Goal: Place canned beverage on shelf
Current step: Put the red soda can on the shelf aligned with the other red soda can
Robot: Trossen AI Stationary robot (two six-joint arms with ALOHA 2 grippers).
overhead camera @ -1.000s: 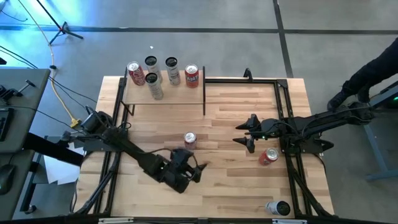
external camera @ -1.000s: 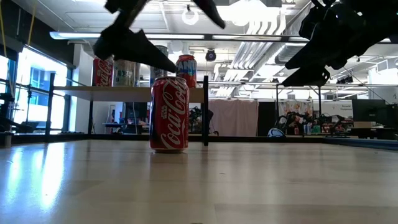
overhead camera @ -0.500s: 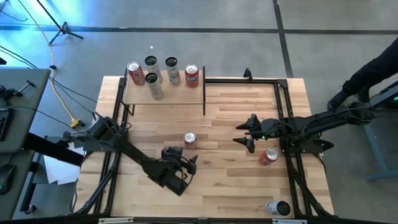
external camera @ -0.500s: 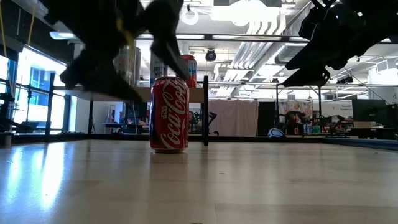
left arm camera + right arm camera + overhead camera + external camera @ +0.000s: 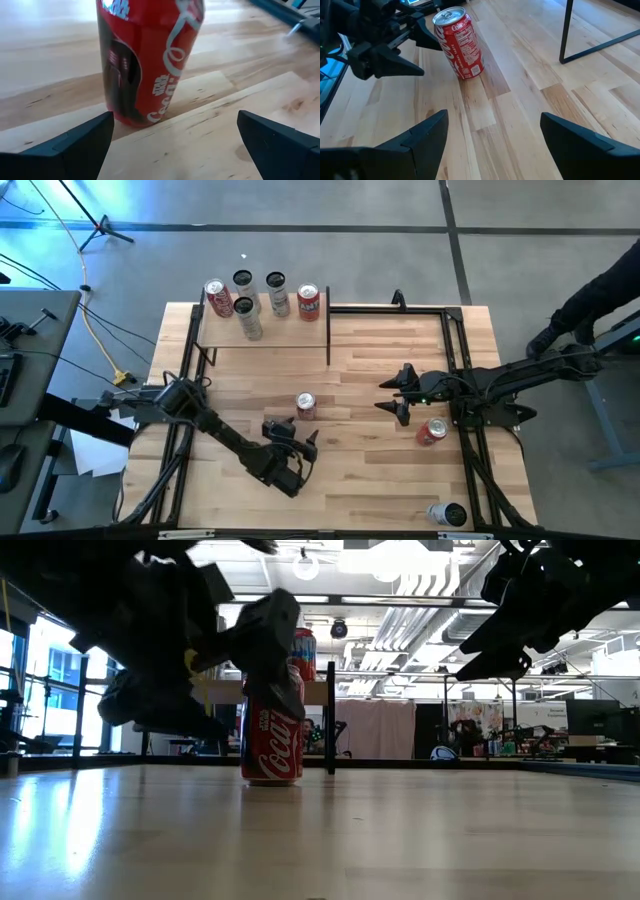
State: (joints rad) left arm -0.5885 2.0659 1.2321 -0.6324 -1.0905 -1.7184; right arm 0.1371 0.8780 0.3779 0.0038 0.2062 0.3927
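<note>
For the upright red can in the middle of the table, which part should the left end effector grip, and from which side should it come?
Grip the can at mid-height on its round wall, one finger on each side. It stands upright with free tabletop around it, so a level approach from the near side suits, where the open left end effector already faces it.

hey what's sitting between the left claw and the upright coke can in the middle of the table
Nothing but bare tabletop. In the left wrist view the open left claw faces the Coke can, with only wood planks between them.
</note>
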